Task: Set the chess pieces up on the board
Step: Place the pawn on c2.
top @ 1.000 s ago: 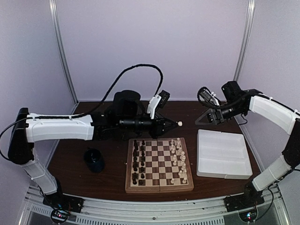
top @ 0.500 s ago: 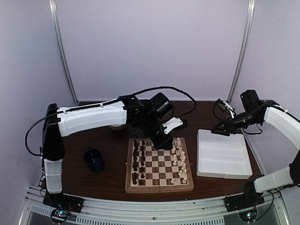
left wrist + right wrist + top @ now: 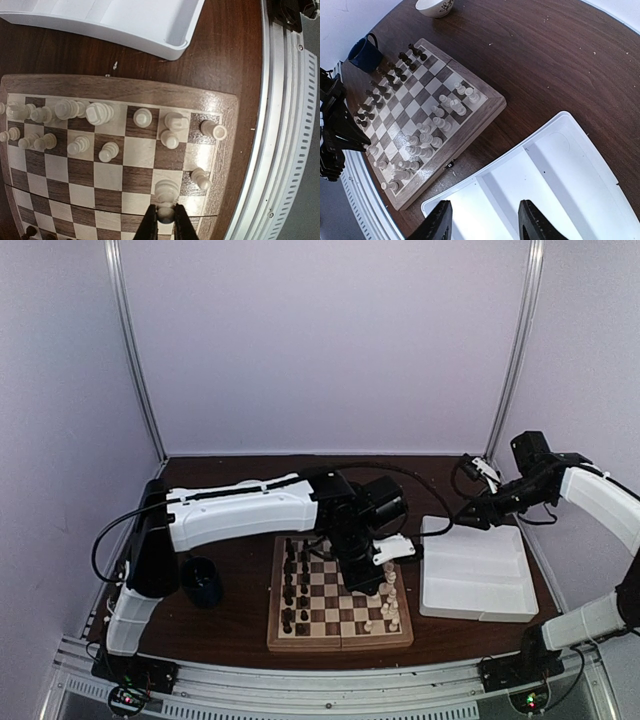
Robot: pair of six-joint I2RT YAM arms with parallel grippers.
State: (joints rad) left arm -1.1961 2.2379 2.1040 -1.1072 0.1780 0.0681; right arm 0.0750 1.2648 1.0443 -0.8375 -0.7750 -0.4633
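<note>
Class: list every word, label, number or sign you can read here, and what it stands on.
None can be read. The board has an unmarked border, the white tray is blank, and the bowl shows only a dark painted pattern, not writing.

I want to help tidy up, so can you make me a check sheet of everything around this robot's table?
Surface: dark wooden table, a few pale specks.
Job's things: board with dark pieces along one side, pale pieces along the other; one pale piece held above it.
Clutter: blue cup, pale bowl, white tray with nothing seen inside.
Pincers: left pincer shut on the pale piece; right pincer open by the tray.
Cables: black cable loops off the left arm.
Surroundings: pale walls, metal poles, metal rail in front.
</note>
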